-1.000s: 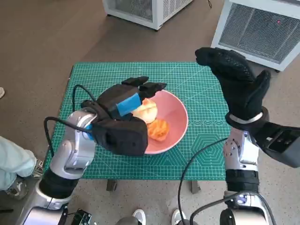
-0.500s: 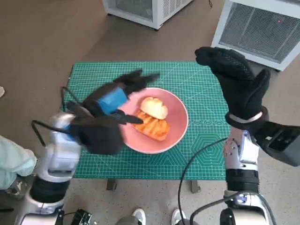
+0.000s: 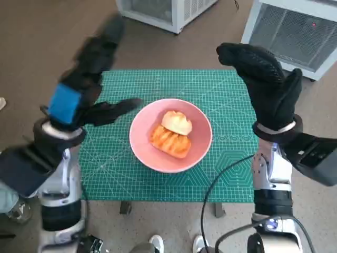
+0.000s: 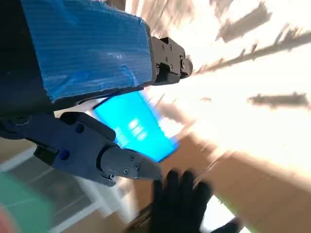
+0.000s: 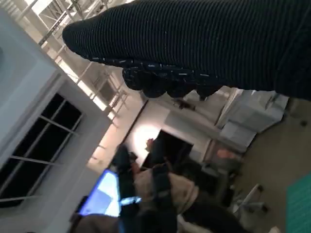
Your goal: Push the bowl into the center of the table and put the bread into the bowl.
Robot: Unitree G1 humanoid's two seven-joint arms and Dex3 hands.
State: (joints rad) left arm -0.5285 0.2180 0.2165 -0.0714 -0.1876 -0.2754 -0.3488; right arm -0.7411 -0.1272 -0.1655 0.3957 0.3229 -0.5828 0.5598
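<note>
A pink bowl (image 3: pixel 197 145) sits near the middle of the green cutting mat (image 3: pixel 231 174). Inside it lie a pale round bread roll (image 3: pixel 177 122) and an orange-brown grilled bread piece (image 3: pixel 169 140). My left hand (image 3: pixel 87 84) is raised high over the mat's left side, blurred with motion, fingers spread and holding nothing; its blue-taped back (image 4: pixel 82 48) fills the left wrist view. My right hand (image 3: pixel 263 87) in the black glove is held up over the mat's right edge, empty; the glove (image 5: pixel 204 43) spans the right wrist view.
White grilled appliances (image 3: pixel 295 29) stand on the floor beyond the table, another white unit (image 3: pixel 158 10) at the top middle. A pale trouser leg shows at the left edge. Black cables run along both forearms. A person (image 5: pixel 160 189) sits in the right wrist view.
My left hand has lifted up and away from the bowl to the left, leaving both breads in the bowl. The right hand has barely moved.
</note>
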